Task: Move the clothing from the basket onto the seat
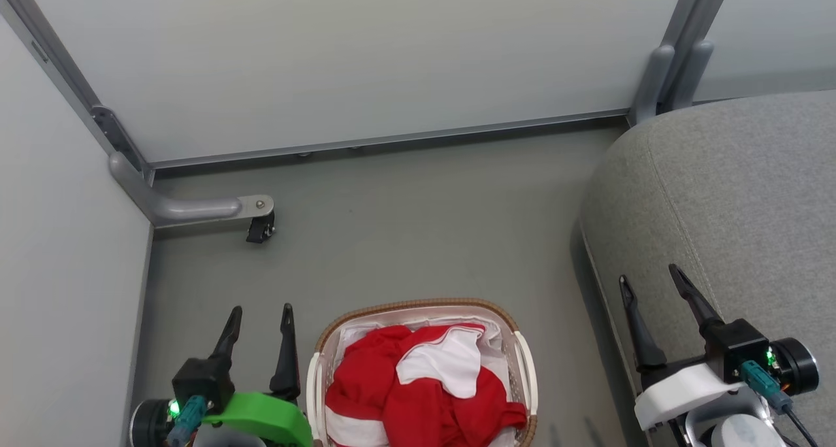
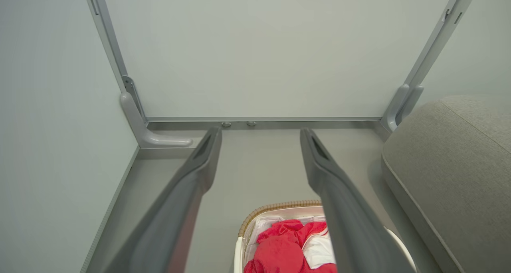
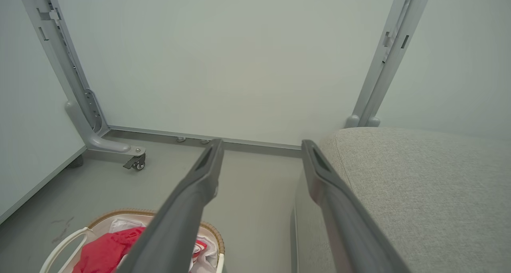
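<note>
Your left gripper (image 1: 261, 308) sits at about 7 o'clock in the head view, fingers spread wide with nothing between them. Your right gripper (image 1: 649, 274), at 4 o'clock, is just as wide and empty, its tips over the near edge of the seat (image 1: 738, 192). The clothing (image 1: 392, 381) lies heaped in the basket (image 1: 418, 303) at 6 o'clock, just beside the left fingers. The part of the seat you can see carries nothing red.

Watch three things:
- **Shallow pinch:** The heap is crumpled, with white panels folded in, so a shallow pinch may lift one layer and let the rest slide back or trail over the brown rim.
- **Liner:** The white liner (image 1: 494, 342) shows around the heap (easy to mistake for a white panel). Catch it and you probably drag the light basket along.
- **Swing across:** The seat stands at 3 o'clock from the basket with bare floor (image 1: 405, 225) between, so a loose hold on the way over likely drops fabric short.
</note>
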### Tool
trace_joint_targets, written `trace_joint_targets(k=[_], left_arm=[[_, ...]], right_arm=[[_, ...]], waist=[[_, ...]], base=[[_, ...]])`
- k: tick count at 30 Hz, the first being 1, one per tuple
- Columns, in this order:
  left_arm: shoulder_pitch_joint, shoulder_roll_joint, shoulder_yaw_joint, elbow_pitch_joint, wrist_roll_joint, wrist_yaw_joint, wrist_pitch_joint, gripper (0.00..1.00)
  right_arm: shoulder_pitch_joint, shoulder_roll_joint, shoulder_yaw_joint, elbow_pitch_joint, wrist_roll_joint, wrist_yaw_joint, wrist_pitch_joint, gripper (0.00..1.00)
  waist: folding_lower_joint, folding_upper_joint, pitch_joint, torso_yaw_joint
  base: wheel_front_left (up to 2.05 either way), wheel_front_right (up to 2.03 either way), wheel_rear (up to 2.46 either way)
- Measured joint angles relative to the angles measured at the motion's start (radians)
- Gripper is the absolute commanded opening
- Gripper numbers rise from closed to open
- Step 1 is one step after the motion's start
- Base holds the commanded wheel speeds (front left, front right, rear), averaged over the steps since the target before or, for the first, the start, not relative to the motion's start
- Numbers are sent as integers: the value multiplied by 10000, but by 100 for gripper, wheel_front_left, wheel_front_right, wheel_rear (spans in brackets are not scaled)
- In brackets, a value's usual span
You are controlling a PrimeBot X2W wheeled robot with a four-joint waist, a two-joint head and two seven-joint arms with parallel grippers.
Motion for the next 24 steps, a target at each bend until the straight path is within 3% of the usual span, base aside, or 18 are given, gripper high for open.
trace_joint_targets(k=[10, 24], left_arm=[[-2117, -4, -796, 1758, 439, -282, -2, 100], [-5290, -10, -1820, 6636, 752, -596, 121, 100]], right_arm=[[-1061, -4, 121, -230, 31, 0, -13, 100], [-2603, -15, 566, -550, 581, 0, -13, 100]], waist=[[0, 0, 1385, -145], [1, 0, 4084, -848]], base=[[0, 0, 0], [0, 0, 0]])
